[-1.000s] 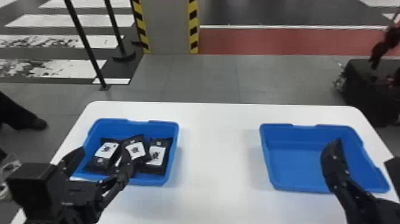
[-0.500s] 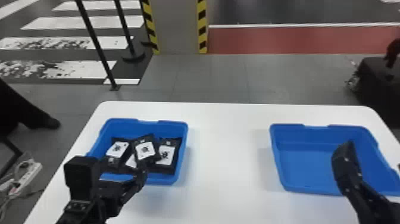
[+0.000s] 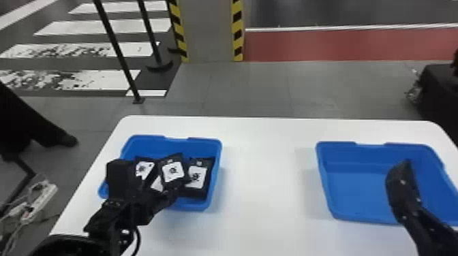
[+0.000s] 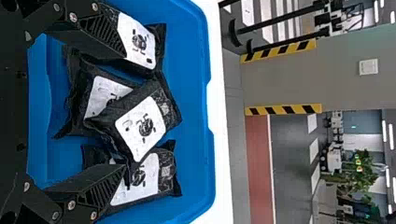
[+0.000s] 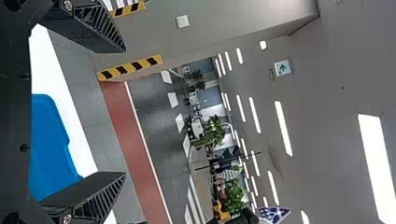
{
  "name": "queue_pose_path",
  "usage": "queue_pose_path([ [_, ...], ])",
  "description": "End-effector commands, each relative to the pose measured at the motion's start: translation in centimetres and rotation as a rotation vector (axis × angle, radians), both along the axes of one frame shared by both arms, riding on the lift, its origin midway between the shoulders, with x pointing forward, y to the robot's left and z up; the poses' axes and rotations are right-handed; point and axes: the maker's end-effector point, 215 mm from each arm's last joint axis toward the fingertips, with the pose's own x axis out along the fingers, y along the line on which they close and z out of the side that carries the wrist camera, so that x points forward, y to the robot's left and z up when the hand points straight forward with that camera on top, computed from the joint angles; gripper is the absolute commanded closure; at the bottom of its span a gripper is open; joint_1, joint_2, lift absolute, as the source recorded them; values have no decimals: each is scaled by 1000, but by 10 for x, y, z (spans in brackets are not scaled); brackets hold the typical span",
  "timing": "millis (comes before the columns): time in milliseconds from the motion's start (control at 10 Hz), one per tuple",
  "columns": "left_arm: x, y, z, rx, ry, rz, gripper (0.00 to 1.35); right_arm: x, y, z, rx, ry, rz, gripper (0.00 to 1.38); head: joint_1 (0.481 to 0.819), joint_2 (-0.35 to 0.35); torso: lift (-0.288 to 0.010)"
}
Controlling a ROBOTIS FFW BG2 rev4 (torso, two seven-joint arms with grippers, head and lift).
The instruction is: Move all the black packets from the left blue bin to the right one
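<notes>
Power strip (image 3: 39, 204): white and oblong, with cables tangled around it on the grey floor.
Crossing (image 3: 81, 80): white painted bars, the nearer ones worn to flaky black patches.
Left blue bin (image 3: 214, 170): smooth, shallow, plastic-looking, with rounded corners and a stepped rim; four black packets are held in it.
Left gripper (image 3: 150, 184): seen over the left blue bin, its ribbed, wedge-shaped fingers standing apart above the packets – whether any packet is touched cannot be told.
Left packet (image 4: 137, 39): soft, black and crinkled, with a white label; partly covered by one finger in the left wrist view.
Lower packet (image 4: 100, 95): wrinkled, its label partly hidden under its neighbour.
Top packet (image 4: 144, 126): laid aslant over the others, its label roughly square.
Right packet (image 4: 166, 175): set by the bin's right wall, overlapped at one edge.
Column (image 3: 209, 30): flat and grey, edged with yellow-and-black stripes.
Table (image 3: 265, 190): smooth, white, round-cornered.
Right blue bin (image 3: 357, 194): matching in form, with a bare floor where seen.
Right gripper (image 3: 402, 187): seen over the right blue bin, fingers parted – nothing is gripped.
</notes>
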Motion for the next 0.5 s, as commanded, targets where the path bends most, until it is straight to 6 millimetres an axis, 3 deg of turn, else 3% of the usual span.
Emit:
queue_pose_path([
  [0,11,4,-14,-7,35,-13,199,0,1,-3,3,5,1,71,695,126,-110],
  [200,23,-1,-27,-42,58,-47,208,0,2,-6,2,13,8,71,695,125,-110],
  [300,31,-2,-24,-47,47,-59,246,1,3,-5,0,10,9,71,695,124,-110],
  [400,38,-3,-21,-53,41,-73,367,1,3,-6,0,12,11,73,695,121,-110],
])
